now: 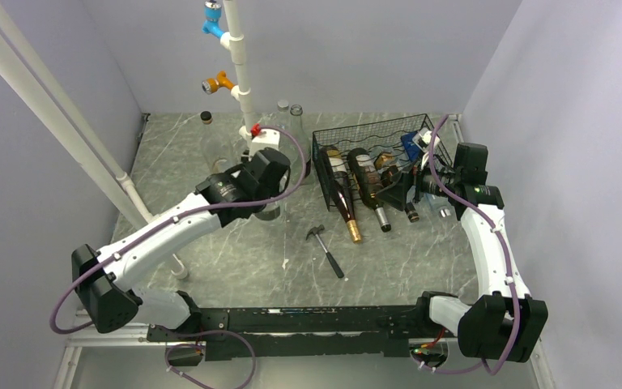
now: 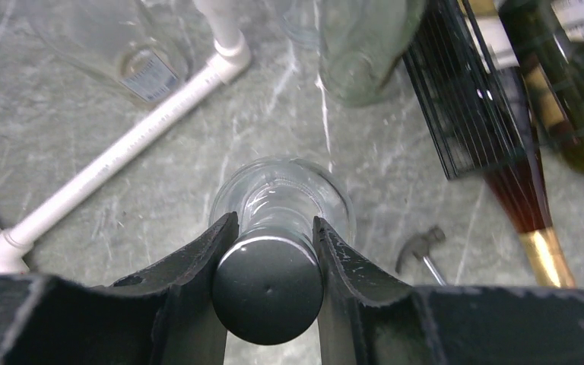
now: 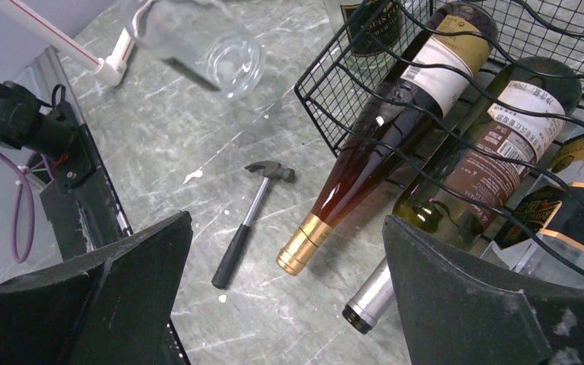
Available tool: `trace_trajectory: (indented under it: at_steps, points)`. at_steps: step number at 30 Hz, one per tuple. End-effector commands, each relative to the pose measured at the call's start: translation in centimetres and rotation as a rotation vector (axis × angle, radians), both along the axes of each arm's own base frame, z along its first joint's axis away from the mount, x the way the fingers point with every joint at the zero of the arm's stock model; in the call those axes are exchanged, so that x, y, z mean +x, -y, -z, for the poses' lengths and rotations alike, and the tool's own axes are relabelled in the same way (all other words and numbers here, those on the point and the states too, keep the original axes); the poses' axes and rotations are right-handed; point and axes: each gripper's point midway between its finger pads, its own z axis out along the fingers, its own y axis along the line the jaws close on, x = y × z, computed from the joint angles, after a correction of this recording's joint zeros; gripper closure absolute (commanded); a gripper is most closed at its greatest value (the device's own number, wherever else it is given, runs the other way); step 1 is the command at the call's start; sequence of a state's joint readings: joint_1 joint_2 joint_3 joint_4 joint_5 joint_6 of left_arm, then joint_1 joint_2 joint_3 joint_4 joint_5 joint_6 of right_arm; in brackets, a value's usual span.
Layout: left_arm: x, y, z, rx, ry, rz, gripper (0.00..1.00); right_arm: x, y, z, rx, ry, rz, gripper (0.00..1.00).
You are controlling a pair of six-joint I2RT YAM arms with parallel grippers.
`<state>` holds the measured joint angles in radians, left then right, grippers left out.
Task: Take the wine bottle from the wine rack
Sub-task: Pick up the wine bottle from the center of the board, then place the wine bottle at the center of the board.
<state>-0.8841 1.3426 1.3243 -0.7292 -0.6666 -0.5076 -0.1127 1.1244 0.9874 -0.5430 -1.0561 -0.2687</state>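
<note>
The black wire wine rack (image 1: 377, 142) stands at the back right. Three wine bottles lie in it, necks poking out the front: an amber one with a gold cap (image 3: 384, 141), a green one with a silver cap (image 3: 471, 171), and a third at the far right (image 3: 578, 209). My right gripper (image 3: 285, 304) hangs open over the table just before these necks, with nothing between its fingers. My left gripper (image 2: 268, 243) is shut on the neck of a clear glass bottle (image 2: 281, 194) with a black cap (image 2: 268, 287), left of the rack. Whether its base touches the table I cannot tell.
A small hammer (image 1: 325, 250) lies on the marble table in front of the rack. A white pipe stand (image 1: 239, 73) rises at the back centre, with its foot (image 2: 122, 152) near my left gripper. Other clear bottles (image 2: 133, 46) stand around it.
</note>
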Motion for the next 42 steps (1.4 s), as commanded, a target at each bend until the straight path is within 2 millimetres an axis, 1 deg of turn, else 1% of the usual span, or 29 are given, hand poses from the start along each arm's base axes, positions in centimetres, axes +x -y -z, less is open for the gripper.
trace_trajectory:
  at_steps: [1, 6, 17, 21, 28, 38, 40, 42]
  points:
    - [4.1, -1.1, -8.0, -0.162, 0.266, -0.076, 1.0, 0.2, 0.1, -1.0, -0.008, 0.066, -0.008, 0.01]
    - [6.9, -1.9, -8.4, -0.174, 0.281, -0.103, 1.0, 0.2, 0.1, -1.0, -0.007, 0.065, -0.01, 0.01]
    - [13.0, -2.3, -7.7, -0.209, 0.252, -0.126, 1.0, 0.2, 0.1, -1.0, -0.01, 0.066, -0.008, 0.01]
    - [14.6, -2.6, -7.8, -0.231, 0.244, -0.144, 1.0, 0.2, 0.1, -0.9, -0.01, 0.065, -0.007, 0.01]
    - [16.4, -2.9, -6.3, -0.273, 0.188, -0.161, 1.0, 0.3, 0.1, -0.9, -0.013, 0.065, -0.005, 0.01]
    - [17.9, -3.2, -5.3, -0.242, 0.165, -0.173, 1.0, 0.3, 0.2, -0.9, -0.015, 0.065, -0.002, 0.01]
    - [18.0, -3.1, -5.0, -0.234, 0.158, -0.173, 0.97, 0.3, 0.2, -0.8, -0.016, 0.064, -0.002, 0.01]
    - [18.1, -3.2, -4.8, -0.229, 0.154, -0.178, 0.9, 0.3, 0.2, -0.8, -0.016, 0.064, -0.002, 0.01]
